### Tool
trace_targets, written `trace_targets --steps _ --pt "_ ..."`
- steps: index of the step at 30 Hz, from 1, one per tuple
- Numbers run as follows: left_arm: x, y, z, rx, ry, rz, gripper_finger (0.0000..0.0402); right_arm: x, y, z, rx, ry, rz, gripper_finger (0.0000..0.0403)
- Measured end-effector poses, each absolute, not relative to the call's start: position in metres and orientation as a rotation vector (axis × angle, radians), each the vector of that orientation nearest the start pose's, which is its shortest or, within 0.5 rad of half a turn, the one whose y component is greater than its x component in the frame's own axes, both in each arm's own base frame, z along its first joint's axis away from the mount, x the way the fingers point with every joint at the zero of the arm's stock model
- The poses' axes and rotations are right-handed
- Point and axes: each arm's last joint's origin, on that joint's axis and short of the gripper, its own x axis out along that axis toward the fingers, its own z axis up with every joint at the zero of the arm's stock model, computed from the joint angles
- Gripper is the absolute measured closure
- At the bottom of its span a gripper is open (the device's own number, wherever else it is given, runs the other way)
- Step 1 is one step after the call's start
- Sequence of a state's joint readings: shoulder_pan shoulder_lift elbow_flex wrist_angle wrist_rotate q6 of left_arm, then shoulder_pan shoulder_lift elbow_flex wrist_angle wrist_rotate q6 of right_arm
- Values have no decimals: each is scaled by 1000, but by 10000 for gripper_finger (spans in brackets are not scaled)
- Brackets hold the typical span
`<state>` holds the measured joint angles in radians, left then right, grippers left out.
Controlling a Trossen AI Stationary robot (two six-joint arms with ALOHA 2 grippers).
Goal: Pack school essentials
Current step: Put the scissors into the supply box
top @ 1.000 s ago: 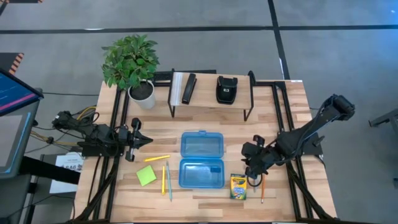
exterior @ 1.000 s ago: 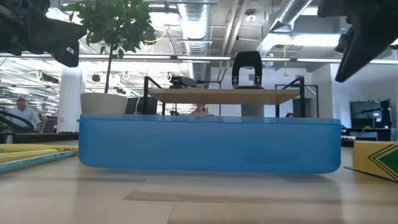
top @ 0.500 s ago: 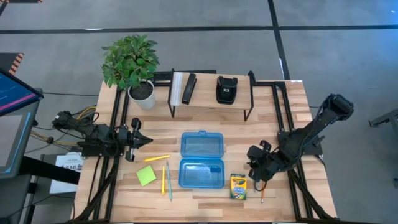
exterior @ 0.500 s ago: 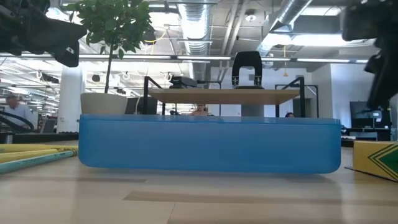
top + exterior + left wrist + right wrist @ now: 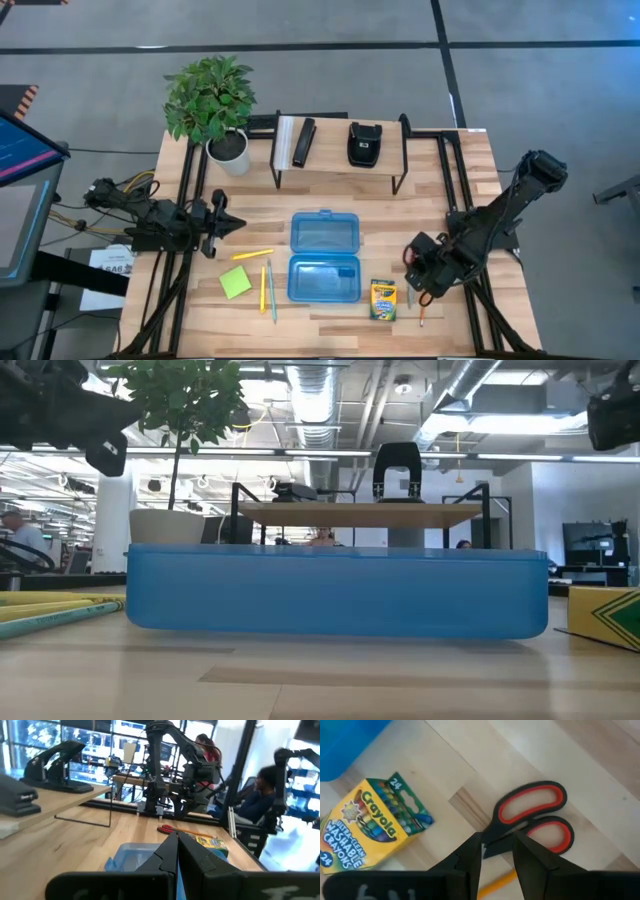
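The red-handled scissors (image 5: 532,817) lie flat on the table right of the crayon box (image 5: 383,299) (image 5: 370,830). My right gripper (image 5: 417,286) (image 5: 497,837) is open above them, one finger on either side of the blades just below the handles. An orange pencil (image 5: 502,880) lies beside the scissors. The lime-green sticky-note pad (image 5: 236,282) and the two yellow pencils and green pencil (image 5: 271,292) lie left of the case. My left gripper (image 5: 232,225) (image 5: 177,840) waits shut near the table's left edge. No eraser shows plainly.
The translucent blue case (image 5: 324,255) lies open in the table's middle. Behind it a wire-legged shelf (image 5: 340,150) carries two black stapler-like objects. A potted plant (image 5: 212,100) stands at the far left. In the room beyond, seated people (image 5: 260,795) show.
My right gripper has moved toward the table's near edge and a little to the right, from beside the case's right side to over the scissors. My left arm has kept still.
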<state>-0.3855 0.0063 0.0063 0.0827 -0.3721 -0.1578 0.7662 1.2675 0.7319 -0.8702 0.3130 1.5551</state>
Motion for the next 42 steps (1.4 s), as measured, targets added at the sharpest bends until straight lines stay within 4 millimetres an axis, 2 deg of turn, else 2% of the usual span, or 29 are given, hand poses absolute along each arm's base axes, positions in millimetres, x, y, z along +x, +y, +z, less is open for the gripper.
trace_targets --steps 4,11,20,27,33,37,42 --pt "92 -24 173 -260 -86 35 401 148 129 188 612 1139 -597 274" --pt "92 -22 175 -274 -107 107 401 150 125 187 674 1230 -613 274" --pt "92 -22 177 -285 -132 103 401 153 120 187 702 1269 -634 274" --pt "92 -24 178 -283 -129 53 401 154 126 204 699 1266 -635 274" --pt "92 -24 178 -257 -129 54 401 154 130 200 778 1236 -638 273" --pt "92 -24 178 -258 -129 53 401 149 131 197 797 1237 -675 248" --pt "92 -24 178 -258 -129 53 401 145 135 192 836 1230 -707 187"
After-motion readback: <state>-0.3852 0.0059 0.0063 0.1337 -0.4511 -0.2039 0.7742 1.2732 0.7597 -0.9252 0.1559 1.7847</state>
